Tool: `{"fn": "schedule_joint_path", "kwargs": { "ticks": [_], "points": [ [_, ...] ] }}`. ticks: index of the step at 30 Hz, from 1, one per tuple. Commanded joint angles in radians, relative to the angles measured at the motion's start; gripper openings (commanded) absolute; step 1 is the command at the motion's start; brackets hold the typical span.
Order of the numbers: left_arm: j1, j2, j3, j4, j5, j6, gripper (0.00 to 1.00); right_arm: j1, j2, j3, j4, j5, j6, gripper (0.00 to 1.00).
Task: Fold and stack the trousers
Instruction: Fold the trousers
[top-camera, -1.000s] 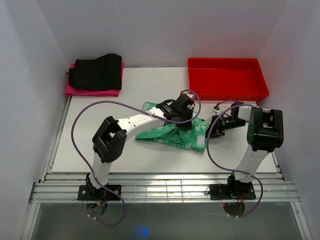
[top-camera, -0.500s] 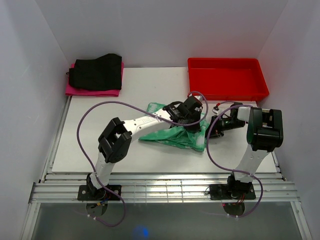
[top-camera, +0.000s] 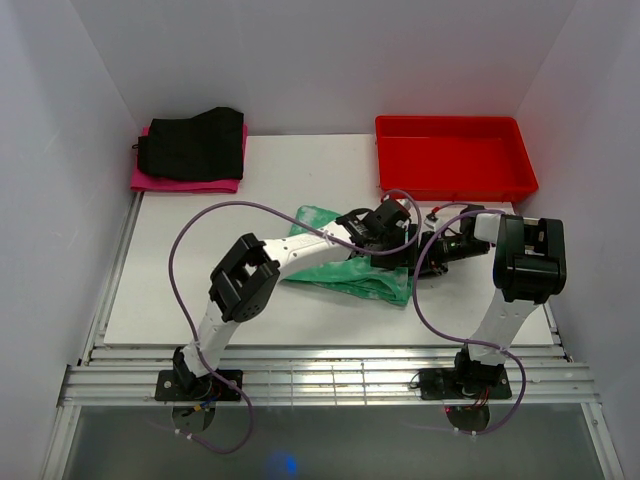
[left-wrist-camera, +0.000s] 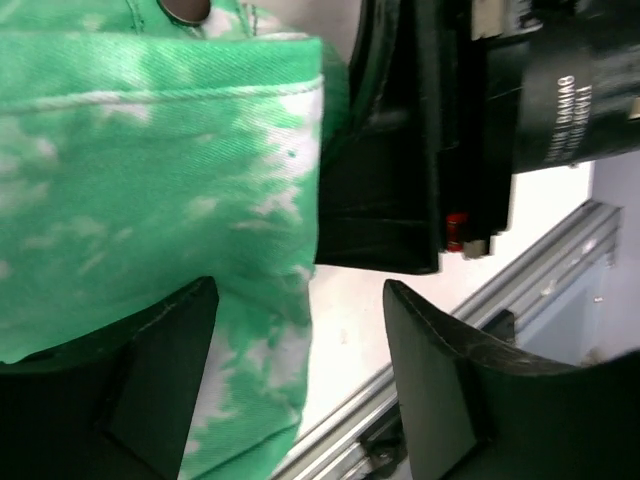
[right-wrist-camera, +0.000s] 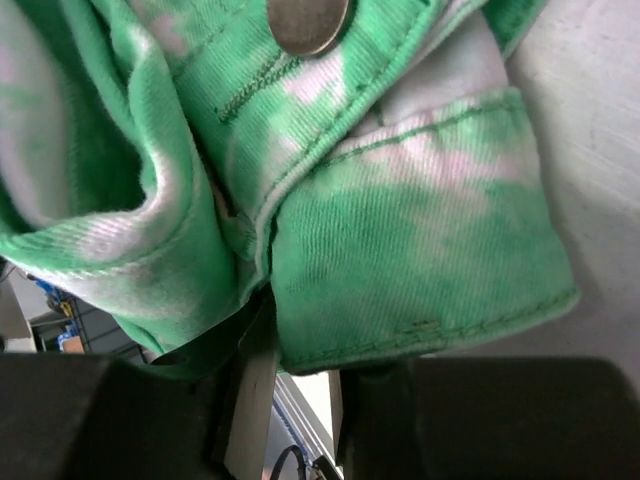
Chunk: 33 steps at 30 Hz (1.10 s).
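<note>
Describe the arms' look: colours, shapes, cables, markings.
The left arm and right arm match: white tubular links, chunky black joint housings, black base plates. A purple cable loops loosely along each. The jaws are plain black wedges. A black cylindrical housing in the left wrist view carries white lettering, not legible.

Top view first: the left gripper (top-camera: 390, 245) sits right over the trousers' (top-camera: 335, 280) right end, so the fabric under it is hidden. The right gripper (top-camera: 425, 255) tips, just beside that end, are too small to make out.

In the left wrist view the trousers run off the top and left edges, and the black right gripper body beside them gets cropped at the top.

In the right wrist view, the gripper's own fingers (right-wrist-camera: 480, 420) are just dark blurs below the trousers' hem. A metal button (right-wrist-camera: 308, 22) on the trousers is cut off at the top edge.
</note>
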Motion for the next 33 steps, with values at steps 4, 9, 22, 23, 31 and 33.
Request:
{"fn": "schedule_joint_path", "kwargs": {
  "ticks": [4, 9, 22, 23, 31, 33],
  "points": [
    [0.005, -0.195, -0.010, 0.051, 0.053, 0.063, 0.80, -0.033, -0.042, 0.065, -0.071, 0.023, -0.041, 0.36],
    [0.029, -0.269, -0.054, -0.037, 0.070, 0.067, 0.83, -0.074, -0.057, 0.156, -0.162, 0.113, -0.087, 0.45],
    [0.527, -0.627, -0.481, 0.203, 0.753, 0.360, 0.89, 0.005, -0.155, 0.435, -0.345, -0.104, -0.217, 0.97],
    [0.572, -0.627, -0.530, 0.227, 0.871, 0.369, 0.86, 0.060, -0.165, 0.430, -0.319, -0.113, -0.197, 0.96],
    [0.598, -0.501, -0.642, 0.326, 0.909, 0.373, 0.81, 0.291, -0.100, 0.290, -0.196, -0.114, -0.152, 0.95],
    [0.600, -0.452, -0.671, 0.353, 0.915, 0.348, 0.80, 0.297, -0.070, 0.245, -0.205, -0.091, -0.196, 0.96]
  ]
}}
